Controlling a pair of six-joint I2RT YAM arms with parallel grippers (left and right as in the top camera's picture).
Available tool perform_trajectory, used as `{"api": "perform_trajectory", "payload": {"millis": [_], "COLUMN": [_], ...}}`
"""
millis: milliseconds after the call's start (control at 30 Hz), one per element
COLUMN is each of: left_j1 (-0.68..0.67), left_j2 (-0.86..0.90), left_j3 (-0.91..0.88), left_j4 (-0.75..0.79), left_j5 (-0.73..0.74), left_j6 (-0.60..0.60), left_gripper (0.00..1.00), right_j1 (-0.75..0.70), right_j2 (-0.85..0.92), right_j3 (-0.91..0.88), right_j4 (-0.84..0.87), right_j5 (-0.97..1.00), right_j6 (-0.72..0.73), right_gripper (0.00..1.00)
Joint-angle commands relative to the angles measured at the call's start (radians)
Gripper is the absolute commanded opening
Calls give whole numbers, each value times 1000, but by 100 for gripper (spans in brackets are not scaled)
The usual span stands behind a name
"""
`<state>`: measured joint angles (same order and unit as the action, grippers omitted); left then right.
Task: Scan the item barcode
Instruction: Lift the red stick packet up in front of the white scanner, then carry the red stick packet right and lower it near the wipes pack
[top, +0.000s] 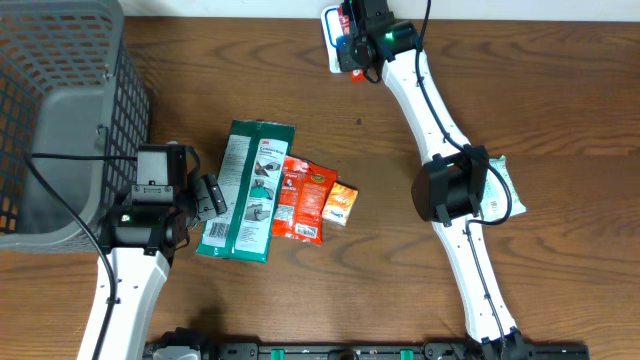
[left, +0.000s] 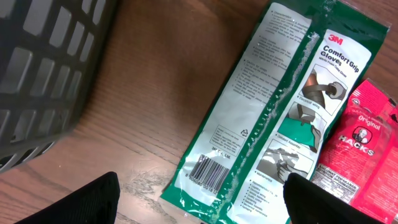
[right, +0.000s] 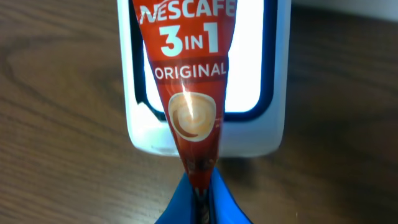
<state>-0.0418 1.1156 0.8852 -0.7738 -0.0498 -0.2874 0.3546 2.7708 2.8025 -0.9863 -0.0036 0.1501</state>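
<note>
My right gripper (right: 199, 190) is shut on the lower end of a red Nescafe 3 in 1 sachet (right: 189, 93). The sachet is held in front of the lit window of the white barcode scanner (right: 277, 127). From overhead, this gripper (top: 352, 50) is at the table's far edge, over the scanner (top: 331, 30). The sachet's barcode does not show. My left gripper (top: 212, 195) stands open at the near left. Between its spread fingers (left: 87, 202) lies the barcode corner of a green 3M glove pack (left: 273, 112), not touched.
A grey mesh basket (top: 60, 120) fills the far left. Beside the green glove pack (top: 245, 190) lie a red Hacks packet (top: 292, 195) and one orange packet (top: 316, 200). A pale packet (top: 500, 185) lies under the right arm's elbow.
</note>
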Motion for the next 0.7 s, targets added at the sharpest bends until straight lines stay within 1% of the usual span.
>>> {"api": "perform_trajectory", "payload": {"millis": [0,300,400,567,667], "left_j1": [3,3,3,3,3], "left_j2": [1,1,1,1,1], "left_j3": [14,14,14,14,14], "left_j4": [1,1,1,1,1], "left_j5": [6,6,6,6,6], "left_j6": [-2,-2,-2,-2,-2], "left_gripper": [85,85,85,85,85], "right_j1": [-2,-35,-51,-81,-97], "right_j2": [-71,-372,-441,-482,-482], "right_j3": [18,18,18,18,7], "right_j4": [-56,-457,-569,-710,-713], "right_j5": [-5,-1,-1,-1,-26], "right_j6": [13,5,-9,-9,-9], "right_gripper": [1,1,1,1,1]}}
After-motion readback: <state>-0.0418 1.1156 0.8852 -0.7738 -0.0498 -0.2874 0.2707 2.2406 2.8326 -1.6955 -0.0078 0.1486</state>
